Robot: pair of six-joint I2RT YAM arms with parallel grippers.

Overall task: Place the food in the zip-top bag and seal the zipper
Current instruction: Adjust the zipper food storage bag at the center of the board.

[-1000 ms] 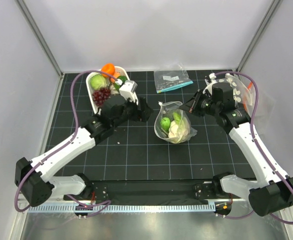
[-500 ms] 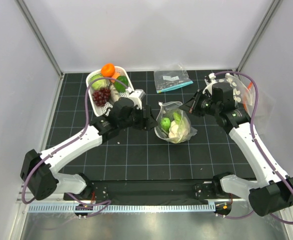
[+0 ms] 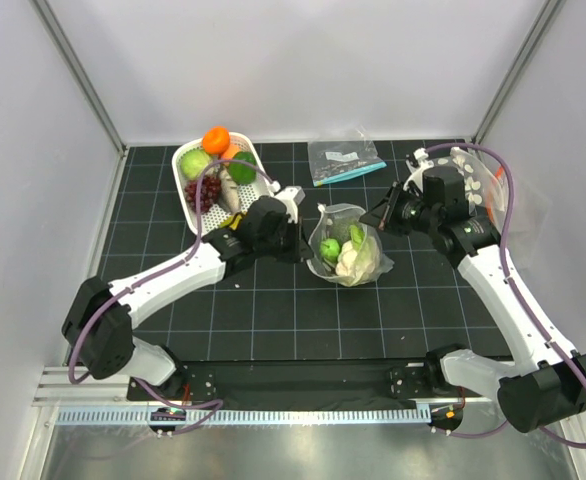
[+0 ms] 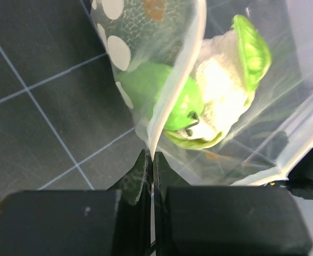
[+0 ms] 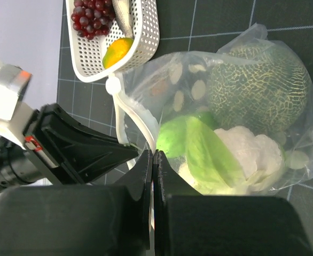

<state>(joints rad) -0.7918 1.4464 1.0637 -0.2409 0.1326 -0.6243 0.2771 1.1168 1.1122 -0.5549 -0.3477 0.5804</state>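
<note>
**A:** What has changed in the last second?

**B:** The left gripper (image 3: pixel 306 243) has swung away from the white basket (image 3: pixel 179 172) and across to the zip-top bag (image 3: pixel 368 262); a second ago it hung well short of the bag; now its tips are at the bag's rim; the right gripper (image 3: pixel 378 216) has not shifted and stays at the opposite side of the mouth.

**A:** And the jaws?

**B:** In the left wrist view they are pressed almost together, only a sliver of gap, with the white zipper (image 4: pixel 173 88) running straight down into it; I judge that the left has pinched the rim. The right jaws are closed just as tight, and the bag's film ends right at their tips; it looks held there too.

**A:** Where is the food?

**B:** Inside the bag, just beyond both sets of tips; the melon (image 5: pixel 258 88) lies farthest from the right jaws; the cauliflower (image 5: pixel 247 152) and a bright green piece (image 5: pixel 170 140) lie closer in. Grapes (image 5: pixel 90 16) sit in the basket, off to the side of the left jaws; I cannot tell whether they are meant to follow.

**A:** Meaning?

**B:** With a grip at each side of the mouth, the strip can probably be drawn taut; pressing it closed is not yet done; the mouth appears unsealed between the two pairs of jaws.
</note>
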